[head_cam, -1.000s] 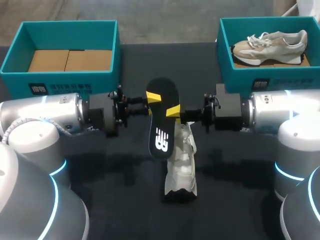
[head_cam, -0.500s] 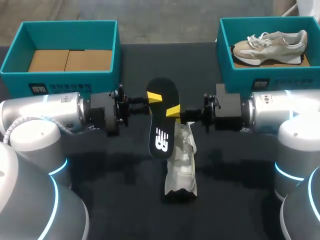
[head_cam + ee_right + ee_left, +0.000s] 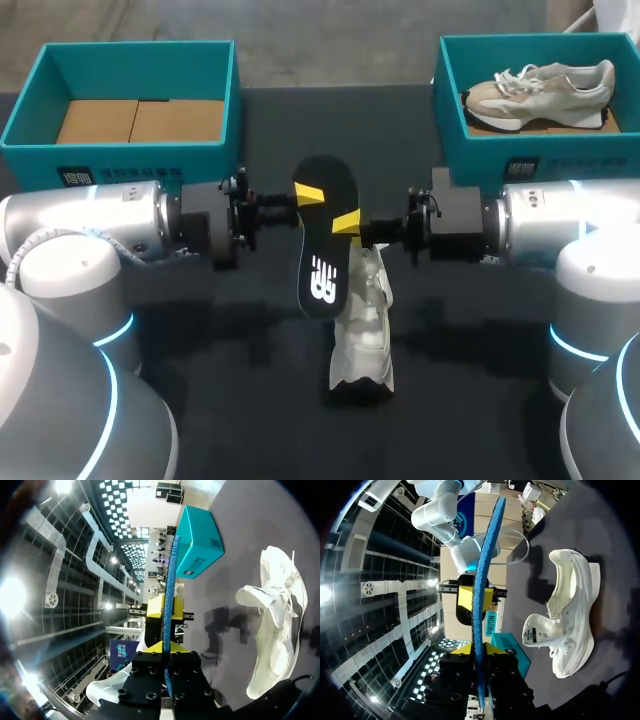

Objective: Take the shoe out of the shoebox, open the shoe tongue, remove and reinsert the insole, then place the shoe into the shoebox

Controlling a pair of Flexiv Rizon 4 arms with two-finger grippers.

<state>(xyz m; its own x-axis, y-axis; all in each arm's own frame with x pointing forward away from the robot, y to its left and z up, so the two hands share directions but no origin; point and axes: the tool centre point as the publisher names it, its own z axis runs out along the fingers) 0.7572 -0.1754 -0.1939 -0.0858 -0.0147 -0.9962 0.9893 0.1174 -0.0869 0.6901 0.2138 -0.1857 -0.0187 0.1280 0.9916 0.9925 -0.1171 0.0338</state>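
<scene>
Insole (image 3: pixel 323 240): thin, flat, black | left fingers (image 3: pixel 308 193), right fingers (image 3: pixel 346 221): clamped on its edges | shoe (image 3: pixel 365 320): white, laced

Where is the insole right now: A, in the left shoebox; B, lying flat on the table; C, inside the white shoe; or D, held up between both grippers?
D: the left gripper and right gripper each pinch the insole, holding it up, clear of the white shoe.

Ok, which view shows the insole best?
Head view: the insole shows its whole dark face, above the shoe. Both wrist views catch it edge-on, as only a thin blue strip.
</scene>
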